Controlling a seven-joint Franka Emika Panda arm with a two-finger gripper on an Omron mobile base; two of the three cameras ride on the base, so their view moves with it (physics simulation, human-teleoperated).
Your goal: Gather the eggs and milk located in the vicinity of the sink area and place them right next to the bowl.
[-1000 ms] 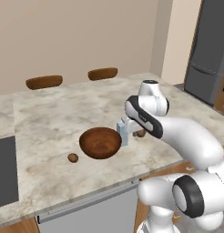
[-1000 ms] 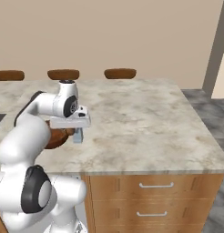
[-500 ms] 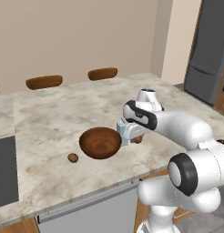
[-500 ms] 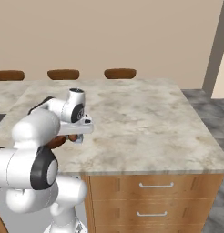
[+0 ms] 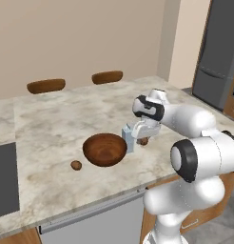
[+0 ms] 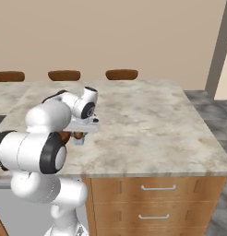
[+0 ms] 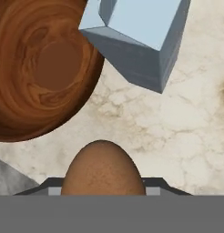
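- Your held egg [image 7: 103, 168] sits between the fingers [image 5: 144, 139], closed on it, low over the surface [image 5: 57, 114] just beside the milk [image 5: 128, 138].
- The milk stands touching the bowl [image 5: 104, 149] on its right.
- You'll see the second egg [image 5: 76, 165] lying near the bowl's left.

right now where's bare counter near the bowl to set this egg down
Crowded: the bowl's right side, where the milk stands against the rim and the claw hangs with an egg. Free: the marble in front of the milk, right of the bowl, under the claw; the wide stretch behind the bowl toward the stools; the strip between the bowl and the other egg.
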